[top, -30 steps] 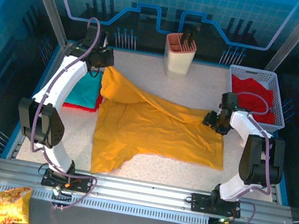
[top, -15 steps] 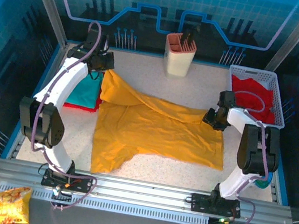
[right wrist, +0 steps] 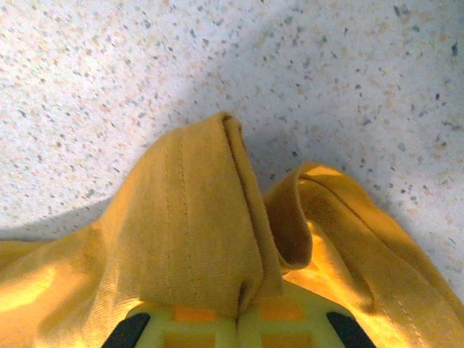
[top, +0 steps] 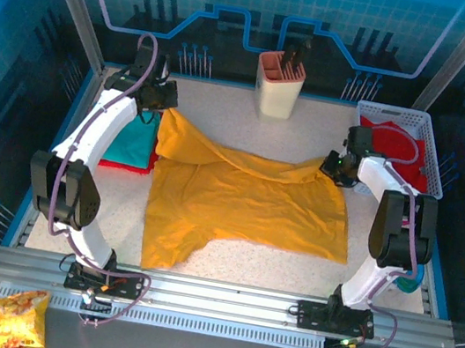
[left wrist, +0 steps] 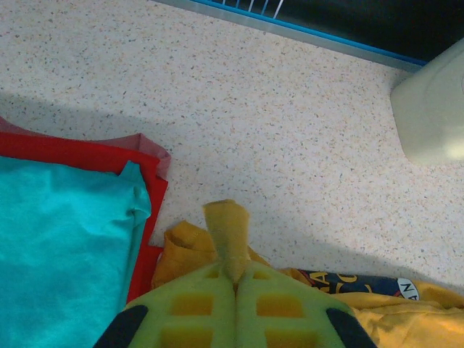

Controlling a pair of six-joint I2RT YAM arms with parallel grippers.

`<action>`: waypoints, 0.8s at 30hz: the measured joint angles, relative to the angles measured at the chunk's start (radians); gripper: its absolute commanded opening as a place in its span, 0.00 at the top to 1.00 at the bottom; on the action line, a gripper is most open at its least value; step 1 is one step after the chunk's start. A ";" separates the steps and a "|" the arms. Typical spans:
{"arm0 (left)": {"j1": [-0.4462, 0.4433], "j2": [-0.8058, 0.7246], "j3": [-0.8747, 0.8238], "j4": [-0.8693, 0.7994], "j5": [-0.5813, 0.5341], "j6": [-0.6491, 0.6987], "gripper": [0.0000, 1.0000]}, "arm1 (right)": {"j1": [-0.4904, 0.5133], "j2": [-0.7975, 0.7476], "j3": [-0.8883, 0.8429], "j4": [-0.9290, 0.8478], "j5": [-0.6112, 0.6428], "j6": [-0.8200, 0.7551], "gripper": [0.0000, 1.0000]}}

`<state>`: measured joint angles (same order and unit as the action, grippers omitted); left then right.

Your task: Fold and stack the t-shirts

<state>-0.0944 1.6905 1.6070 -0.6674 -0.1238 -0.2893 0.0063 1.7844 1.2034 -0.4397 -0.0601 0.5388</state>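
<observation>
Mustard-yellow t-shirt (top: 245, 203) spread on speckled table (top: 313, 120), blue walls (top: 374, 19) around, left jaws and right jaws each clamped on its far edge

Bright, even light falls from overhead in the top view, leaving the speckled worktop (top: 271, 265) pale and the walls glowing blue. A soft, broad shadow crosses the worktop in the left wrist view. In the right wrist view the mustard t-shirt (right wrist: 181, 239) glares at lower left, its folds cast soft shadows, and its seams are sharp.
</observation>
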 measured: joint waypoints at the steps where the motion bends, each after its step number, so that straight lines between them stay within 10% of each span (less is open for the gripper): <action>1: 0.000 0.000 0.000 0.000 0.000 0.000 1.00 | -0.004 0.000 0.008 -0.005 -0.013 0.003 1.00; 24: 0.027 0.217 0.187 0.167 0.054 0.066 1.00 | -0.069 0.112 0.265 -0.058 -0.157 0.066 1.00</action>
<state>-0.0677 1.9076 1.7939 -0.4999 -0.0700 -0.2234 -0.0631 1.8965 1.4685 -0.4976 -0.2173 0.6048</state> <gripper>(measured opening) 0.053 0.061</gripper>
